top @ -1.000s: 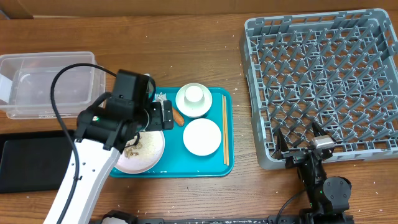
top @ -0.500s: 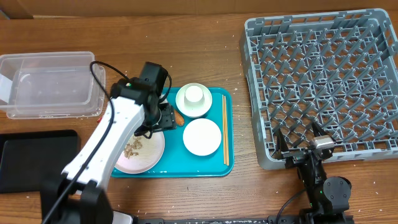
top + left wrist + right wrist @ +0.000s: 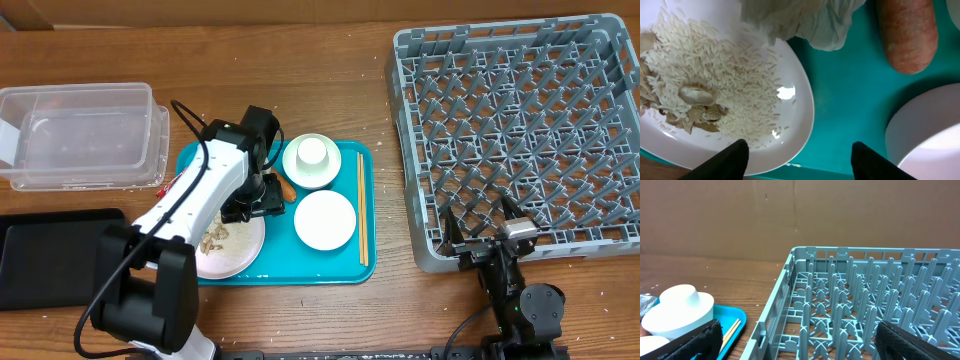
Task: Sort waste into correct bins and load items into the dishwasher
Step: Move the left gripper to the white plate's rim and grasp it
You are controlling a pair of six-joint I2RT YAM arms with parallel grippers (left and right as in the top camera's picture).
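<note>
Left claw (image 3: 805,161) poised low over the teal tray (image 3: 850,105), fingers apart with nothing between them. The crumpled paper wad (image 3: 802,20) lies just beyond the tips, overlapping the rim of the white plate (image 3: 804,120), with the sausage (image 3: 905,35) just beside it on the tray.

The step in hand looks to be the pickup of the wad. To do it well: advance until the wad sits between the fingers and close on paper alone (the plate rim and its rice scraps (image 3: 715,70) crowd one side, the sausage the other). Then lift straight up and carry toward the clear tub (image 3: 85,92) or the black tray (image 3: 50,262); which one suits paper I cannot tell.

Right claw (image 3: 481,222) rests wide apart and empty at the near wall of the grey rack (image 3: 408,140).

Counter (image 3: 300,60): brown wood grain, speckled with pale crumbs. A plain brown board (image 3: 790,215) closes the room behind.
</note>
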